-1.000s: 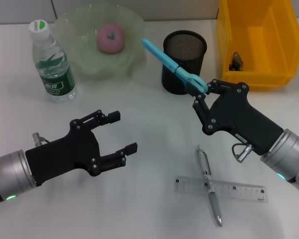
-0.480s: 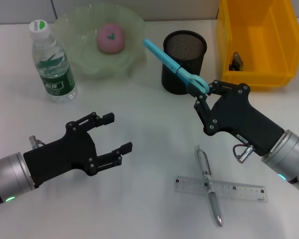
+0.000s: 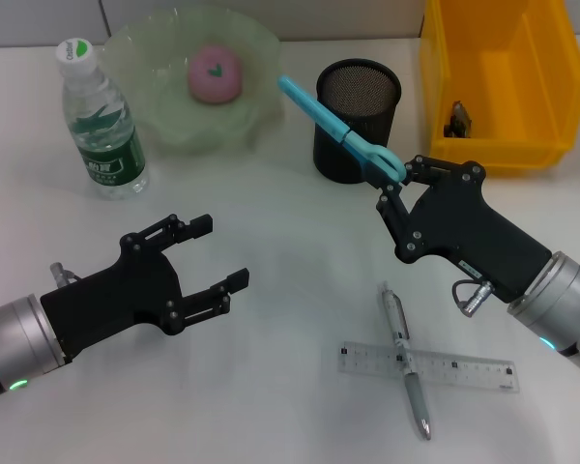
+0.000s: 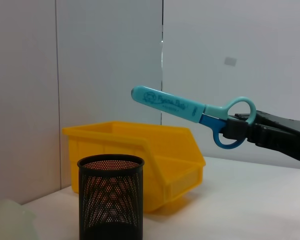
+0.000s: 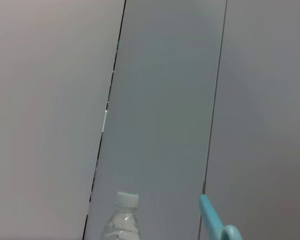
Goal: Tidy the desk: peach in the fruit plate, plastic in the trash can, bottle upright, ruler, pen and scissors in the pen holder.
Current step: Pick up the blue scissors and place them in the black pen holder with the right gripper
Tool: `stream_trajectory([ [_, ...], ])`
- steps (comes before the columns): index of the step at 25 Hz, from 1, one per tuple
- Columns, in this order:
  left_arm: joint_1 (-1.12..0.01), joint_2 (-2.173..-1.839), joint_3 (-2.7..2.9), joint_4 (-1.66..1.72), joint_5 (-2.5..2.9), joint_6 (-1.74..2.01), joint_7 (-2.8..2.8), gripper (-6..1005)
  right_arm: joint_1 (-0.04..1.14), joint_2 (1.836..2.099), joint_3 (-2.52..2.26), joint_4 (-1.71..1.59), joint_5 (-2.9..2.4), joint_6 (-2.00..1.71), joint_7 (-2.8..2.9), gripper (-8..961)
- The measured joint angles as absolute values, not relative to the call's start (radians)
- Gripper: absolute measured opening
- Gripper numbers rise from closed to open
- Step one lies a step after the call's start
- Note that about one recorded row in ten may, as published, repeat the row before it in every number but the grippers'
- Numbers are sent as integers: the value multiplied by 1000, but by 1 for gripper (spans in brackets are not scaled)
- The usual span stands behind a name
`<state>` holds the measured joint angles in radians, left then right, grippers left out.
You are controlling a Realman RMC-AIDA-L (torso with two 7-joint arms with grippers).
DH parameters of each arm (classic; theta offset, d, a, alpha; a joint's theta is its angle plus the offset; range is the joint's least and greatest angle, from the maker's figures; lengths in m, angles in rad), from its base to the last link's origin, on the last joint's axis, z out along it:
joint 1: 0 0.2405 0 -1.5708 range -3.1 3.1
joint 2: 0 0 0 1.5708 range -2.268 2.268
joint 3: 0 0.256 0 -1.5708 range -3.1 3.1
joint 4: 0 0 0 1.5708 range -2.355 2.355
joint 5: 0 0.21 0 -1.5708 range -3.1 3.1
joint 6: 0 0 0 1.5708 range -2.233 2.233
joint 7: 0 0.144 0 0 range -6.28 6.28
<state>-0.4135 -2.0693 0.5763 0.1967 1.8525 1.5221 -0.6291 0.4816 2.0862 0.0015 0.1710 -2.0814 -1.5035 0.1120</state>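
The right gripper holds the scissors with jaws closed on the handles, the sheathed tip slanting over the pen holder, whose open mouth lies just beyond and below the jaws. The yellow bin stands close to their outer side, the fruit plate beyond the tip. Bare desk spreads between both grippers.

Light-blue scissors tilting over the black mesh pen holder, pink peach sitting in the green fruit plate, bottle standing upright, pen lying across the clear ruler, yellow trash can standing beside the holder.
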Motion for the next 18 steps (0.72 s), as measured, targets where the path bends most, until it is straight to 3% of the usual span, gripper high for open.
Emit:
stream_trajectory([
  [18, -412, -2069, 577, 200, 1848, 1527, -647, 791, 483, 2084, 2, 160, -2081, -1513, 143, 147],
])
